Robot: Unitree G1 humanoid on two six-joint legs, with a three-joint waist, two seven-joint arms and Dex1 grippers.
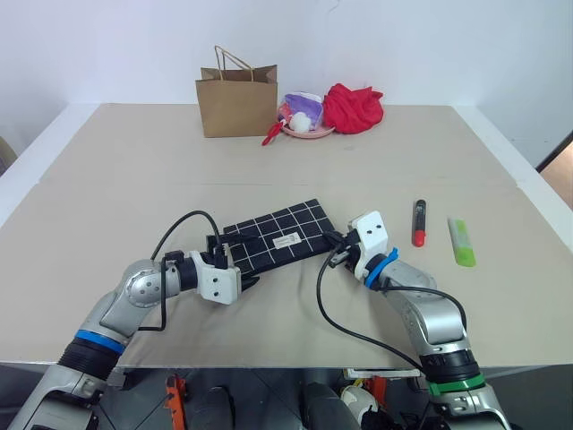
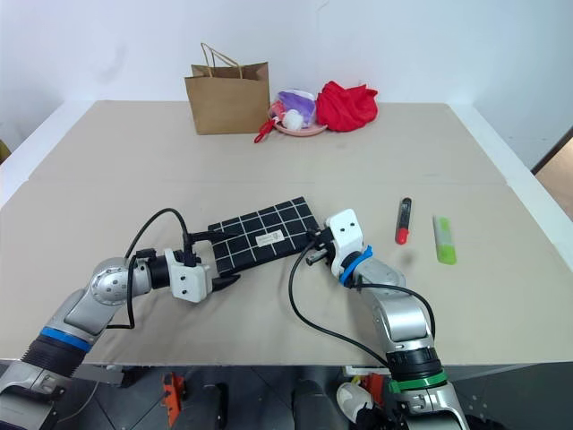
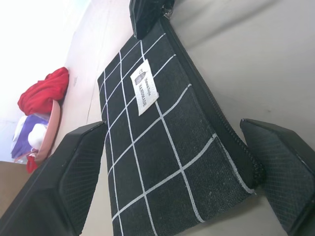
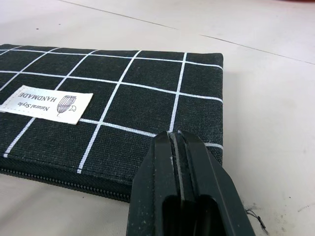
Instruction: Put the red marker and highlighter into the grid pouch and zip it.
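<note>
Beige and wide, the bench (image 1: 134, 188) carries the flat black fabric grid pouch (image 1: 277, 235) with white lines and a small white label, lying slightly askew near the middle in front of me. My left fingers (image 3: 93, 162) stand wide apart on either side of the pouch's near end, one over the gridded cloth and the other just past the zipper edge, neither one clamped on it. My right fingers (image 4: 182, 191) are pressed tight together at the pouch's opposite corner, right by the zipper edge; whether they pinch the pull cord I cannot tell.

Off to my right, well apart from the pouch, the slim dark-barrelled marker with a bright red cap end (image 1: 418, 222) lies on the bench, and just beyond it the short, chunky lime-green highlighter (image 1: 462, 242), both outside the pouch.

At the far edge stand a brown paper bag with handles (image 1: 237, 103), a pink dish of small items (image 1: 304, 116) and a crumpled red cloth (image 1: 353, 107)
</note>
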